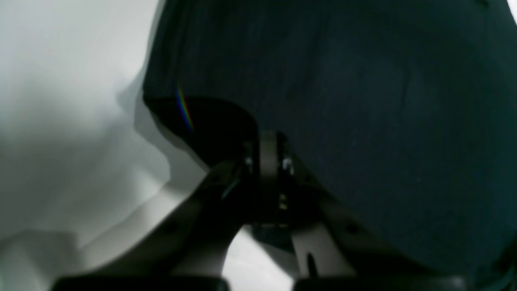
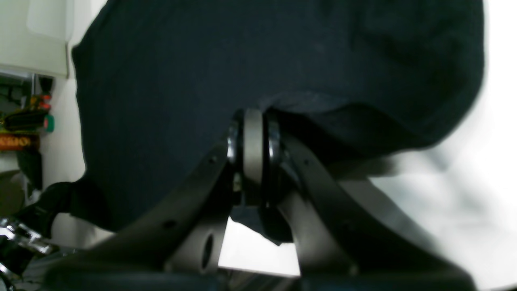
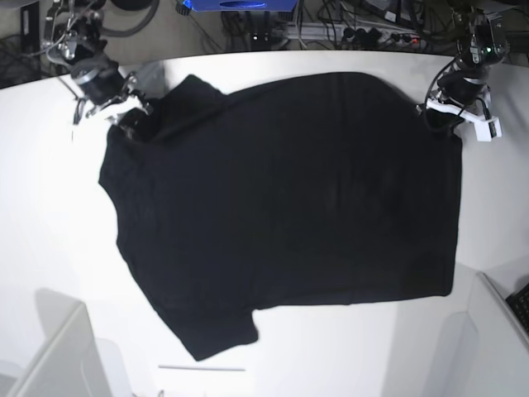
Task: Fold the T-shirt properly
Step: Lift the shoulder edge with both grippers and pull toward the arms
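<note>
Black T-shirt [image 3: 289, 198] lies with its near part on the white worktop [image 3: 50, 240], far edge held up in the air, plain side up, no print visible, one sleeve sticking out bottom-left. Right hand [image 2: 253, 133] is clenched on the far edge near the shoulder/sleeve corner; left hand [image 1: 268, 149] is clamped on the far hem corner, cloth pinched between the fingers in both wrist views. Looks like the first fold is only starting: both far corners gripped, nothing folded yet. Next move probably needs both hands carrying the lifted edge across evenly, keeping the cloth taut. Cables [image 3: 331, 25] sit beyond the far edge; a white box [image 3: 50, 356] sits at the near-left corner, clear of the shirt.
</note>
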Controlling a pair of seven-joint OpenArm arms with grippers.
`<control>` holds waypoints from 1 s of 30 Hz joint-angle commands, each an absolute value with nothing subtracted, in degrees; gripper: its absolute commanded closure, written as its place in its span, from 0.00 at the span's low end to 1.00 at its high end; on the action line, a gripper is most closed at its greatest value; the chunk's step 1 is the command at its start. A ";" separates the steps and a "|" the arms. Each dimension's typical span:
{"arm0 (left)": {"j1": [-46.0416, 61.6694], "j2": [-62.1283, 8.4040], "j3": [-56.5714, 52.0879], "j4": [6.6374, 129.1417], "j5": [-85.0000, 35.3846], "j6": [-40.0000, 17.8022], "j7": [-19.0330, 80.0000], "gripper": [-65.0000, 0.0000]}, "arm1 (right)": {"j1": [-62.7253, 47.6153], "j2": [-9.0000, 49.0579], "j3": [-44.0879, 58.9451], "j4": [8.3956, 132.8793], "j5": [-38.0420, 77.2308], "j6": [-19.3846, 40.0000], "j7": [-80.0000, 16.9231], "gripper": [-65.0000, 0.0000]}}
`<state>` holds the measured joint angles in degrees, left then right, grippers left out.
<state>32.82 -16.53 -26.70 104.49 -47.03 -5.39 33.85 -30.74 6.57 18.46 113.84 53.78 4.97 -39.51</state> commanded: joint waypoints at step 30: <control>20.70 -17.27 -27.30 99.30 -47.60 -1.27 37.49 1.00 | -10.15 7.16 18.24 102.99 54.46 0.84 -43.38 1.00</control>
